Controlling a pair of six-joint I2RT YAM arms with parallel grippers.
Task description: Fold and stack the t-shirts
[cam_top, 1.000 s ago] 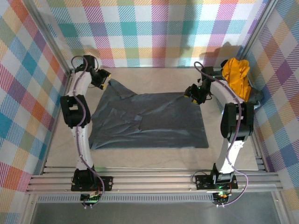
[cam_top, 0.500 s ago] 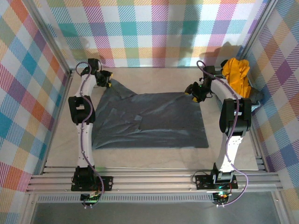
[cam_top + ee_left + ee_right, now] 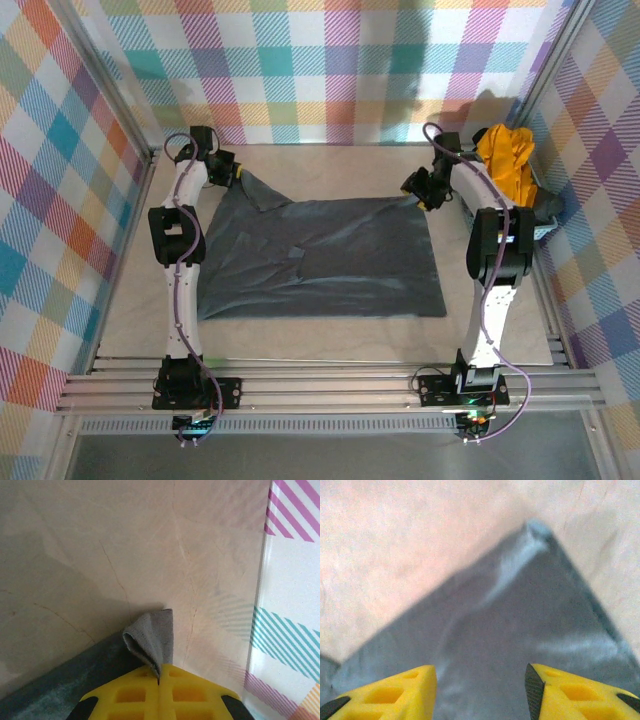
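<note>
Plaid walls, beige table [image 3: 330, 335]. We log slate-grey t-shirt [image 3: 320, 255] spread flat mid-table, long axis left-right. Left gripper [image 3: 159, 672]: jaws pinch far-left corner. Right gripper [image 3: 480, 675]: jaws open over cloth, far-right corner tip just ahead, unheld. We judge right-side grasp comes next.

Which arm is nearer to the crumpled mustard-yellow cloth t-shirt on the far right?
Right. The right fingers are just left of the crumpled mustard-yellow cloth t-shirt; the left fingers are across the table, pinching the spread dark grey t-shirt's corner.
</note>
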